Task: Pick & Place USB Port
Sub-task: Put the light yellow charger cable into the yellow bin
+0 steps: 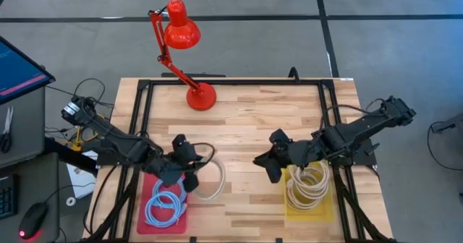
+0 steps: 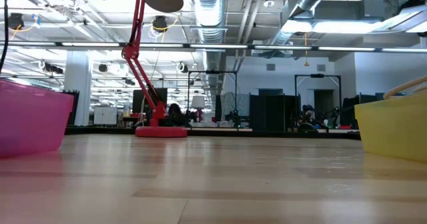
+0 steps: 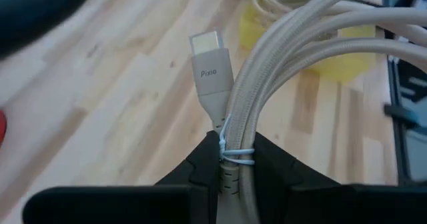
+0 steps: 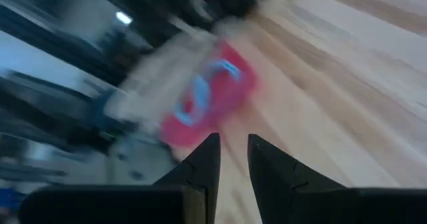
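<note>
Beige braided USB cable (image 3: 280,84), coiled and bound with a thin pale-blue twist tie (image 3: 235,154), is pinched between the two dark fingers of the left gripper (image 1: 187,165), its grey plug (image 3: 211,67) marked "Pixio" standing clear of the fingertips; the jaws are closed tight on the bundle. Seen from above, that gripper hangs at the upper right corner of the flat pink plastic tray (image 1: 145,218), with the cable's loop spilling out over the pale wooden tabletop (image 1: 246,120) just beside the tray. Inside the pink tray lies a coiled light-blue cable (image 1: 165,203). The right gripper (image 1: 269,160) sits above the bare wood near the table's middle, just off the left edge of the yellow plastic tray (image 1: 327,210), which holds a pile of cream-coloured coiled cables (image 1: 309,185); its jaws stand a little apart with nothing between them, as its wrist camera shows. A glossy red desk lamp (image 1: 181,27) on a round base stands at the far side of the table, well apart from both arms.
</note>
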Tool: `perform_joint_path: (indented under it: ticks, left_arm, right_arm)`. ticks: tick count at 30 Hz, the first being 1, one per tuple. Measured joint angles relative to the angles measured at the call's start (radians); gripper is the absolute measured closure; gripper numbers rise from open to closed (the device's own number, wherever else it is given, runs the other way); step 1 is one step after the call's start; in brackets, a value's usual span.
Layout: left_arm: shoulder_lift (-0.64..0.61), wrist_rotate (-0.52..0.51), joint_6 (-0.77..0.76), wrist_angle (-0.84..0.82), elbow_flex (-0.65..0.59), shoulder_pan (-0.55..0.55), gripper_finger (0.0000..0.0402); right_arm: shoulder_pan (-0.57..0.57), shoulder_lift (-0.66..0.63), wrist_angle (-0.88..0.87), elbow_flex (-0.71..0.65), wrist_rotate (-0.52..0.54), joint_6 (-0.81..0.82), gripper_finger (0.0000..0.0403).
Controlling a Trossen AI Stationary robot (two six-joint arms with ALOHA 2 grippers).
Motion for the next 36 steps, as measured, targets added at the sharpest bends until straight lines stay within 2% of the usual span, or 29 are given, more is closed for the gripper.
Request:
perform_joint_path:
  ticks: [3,6,15,19,24,28,32,36]
  left_arm:
    - [0.000,-0.001,0.065,0.062,0.000,0.035,0.0343]
    - [0.000,0.000,0.147,0.137,0.000,0.061,0.0343]
    - [0.000,0.000,0.264,0.259,0.000,0.101,0.0343]
    - [0.000,-0.001,0.313,0.319,0.000,0.104,0.0343]
    - [0.000,-0.002,0.390,0.448,0.000,0.112,0.0343]
    - [0.001,-0.006,0.423,0.493,0.000,0.113,0.0343]
    - [0.000,-0.002,0.412,0.511,-0.006,0.112,0.0343]
    - [-0.001,0.001,0.404,0.510,-0.006,0.112,0.0343]
  right_arm:
    - [-0.012,0.000,0.117,0.001,-0.002,-0.015,0.0331]
    - [-0.034,0.000,0.130,0.001,-0.036,0.019,0.0311]
    - [-0.069,0.000,0.152,0.001,-0.097,0.088,0.0178]
    - [-0.073,0.010,0.243,0.001,-0.182,0.088,0.0144]
    - [-0.090,0.091,0.384,0.000,-0.291,0.069,0.0139]
    - [-0.096,0.166,0.504,0.001,-0.298,0.043,0.0146]
    - [-0.102,0.216,0.742,-0.001,-0.340,0.004,0.0164]
    - [-0.117,0.219,0.793,-0.002,-0.374,0.002,0.0197]
